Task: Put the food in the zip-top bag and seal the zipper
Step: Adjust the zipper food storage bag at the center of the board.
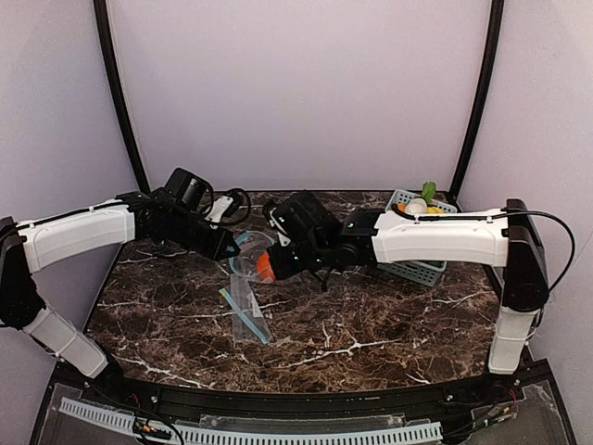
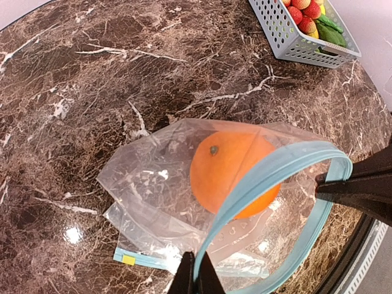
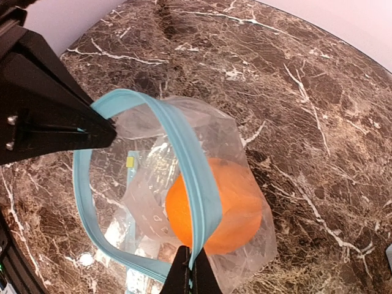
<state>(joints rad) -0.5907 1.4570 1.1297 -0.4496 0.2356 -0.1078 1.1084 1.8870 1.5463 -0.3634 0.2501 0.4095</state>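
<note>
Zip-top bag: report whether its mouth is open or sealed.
Open. Its blue zipper rim gapes in a wide loop, pinched by the left gripper and right gripper; the orange ball sits inside.

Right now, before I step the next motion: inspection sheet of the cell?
Surface: dark marble tabletop, glossy.
Job's things: zip-top bag held open, zipper unsealed; orange ball inside it; more food in the grey basket.
Clutter: second bag flat on the table, partly below the held one.
Grippers: left gripper and right gripper each pinched shut on the blue zipper rim, on opposite sides.
Cables: black cable along the right arm; loop by the left wrist.
Surroundings: pale walls, black uprights; nothing else seen.
</note>
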